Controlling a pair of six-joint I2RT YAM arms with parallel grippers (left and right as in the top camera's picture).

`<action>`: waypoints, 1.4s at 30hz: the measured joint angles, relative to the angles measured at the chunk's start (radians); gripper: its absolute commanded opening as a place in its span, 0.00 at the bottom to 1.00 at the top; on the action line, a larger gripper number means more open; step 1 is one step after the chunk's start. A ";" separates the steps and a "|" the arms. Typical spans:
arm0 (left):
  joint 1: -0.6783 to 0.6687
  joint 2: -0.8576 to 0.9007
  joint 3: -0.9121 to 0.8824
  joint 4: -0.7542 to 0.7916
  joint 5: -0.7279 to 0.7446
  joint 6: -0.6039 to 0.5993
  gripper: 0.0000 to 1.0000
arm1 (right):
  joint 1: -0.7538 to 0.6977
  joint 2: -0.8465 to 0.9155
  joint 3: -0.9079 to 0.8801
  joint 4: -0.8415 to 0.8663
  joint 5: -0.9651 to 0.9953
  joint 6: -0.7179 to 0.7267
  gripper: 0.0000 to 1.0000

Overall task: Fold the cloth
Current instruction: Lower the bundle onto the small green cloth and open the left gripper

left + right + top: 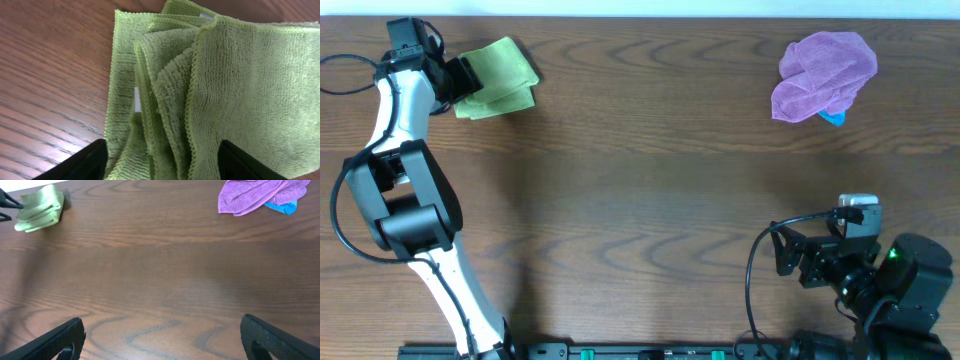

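A green cloth (500, 78) lies folded in several layers at the table's far left; it fills the left wrist view (210, 85) and shows small in the right wrist view (40, 209). My left gripper (462, 78) is at its left edge, and its fingers (162, 162) are spread wide with the cloth's folded edges lying between them. My right gripper (783, 255) is open and empty near the front right, its fingers (162, 335) over bare wood.
A crumpled purple cloth (825, 72) lies at the far right, with a small blue thing (832, 118) showing under its near edge; both also show in the right wrist view (260, 195). The brown wooden table (640, 180) spans between them.
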 measured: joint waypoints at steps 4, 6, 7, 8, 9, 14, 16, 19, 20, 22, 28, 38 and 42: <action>0.000 -0.009 0.000 -0.006 -0.029 0.008 0.86 | 0.000 0.000 0.000 0.000 0.000 0.000 0.99; 0.000 -0.027 0.000 -0.016 -0.042 0.021 0.88 | 0.000 0.000 0.000 0.000 0.000 0.000 0.99; 0.000 -0.045 0.000 -0.027 -0.045 0.023 0.92 | 0.000 0.000 0.000 0.000 0.000 0.000 0.99; 0.000 -0.059 0.000 -0.032 -0.047 0.025 0.95 | 0.000 0.000 0.000 0.000 0.000 0.000 0.99; 0.000 -0.085 0.000 -0.046 -0.049 0.036 0.98 | 0.000 0.000 0.000 0.000 0.000 0.000 0.99; -0.001 -0.212 0.000 -0.117 -0.057 0.060 0.95 | 0.000 0.000 0.000 0.000 0.000 0.000 0.99; -0.003 -0.246 0.001 -0.154 -0.061 0.074 0.95 | 0.000 0.000 0.000 0.000 0.000 0.000 0.99; -0.015 -0.282 0.002 -0.222 -0.072 0.092 0.96 | 0.000 0.000 0.000 0.000 0.000 0.000 0.99; -0.023 -0.288 0.002 -0.243 -0.076 0.095 0.95 | 0.000 0.000 0.000 0.000 0.000 0.000 0.99; -0.040 -0.299 0.002 -0.276 -0.079 0.099 0.95 | 0.000 0.000 0.000 0.000 0.000 0.000 0.99; -0.095 -0.340 0.002 -0.322 -0.080 0.100 0.95 | 0.000 0.000 0.000 0.000 0.000 0.000 0.99; -0.099 -0.426 0.002 -0.569 -0.088 0.094 0.96 | 0.000 0.000 0.000 0.000 0.000 0.000 0.99; -0.098 -0.478 -0.024 -0.599 -0.088 0.094 0.95 | 0.000 0.000 0.000 0.000 0.000 0.000 0.99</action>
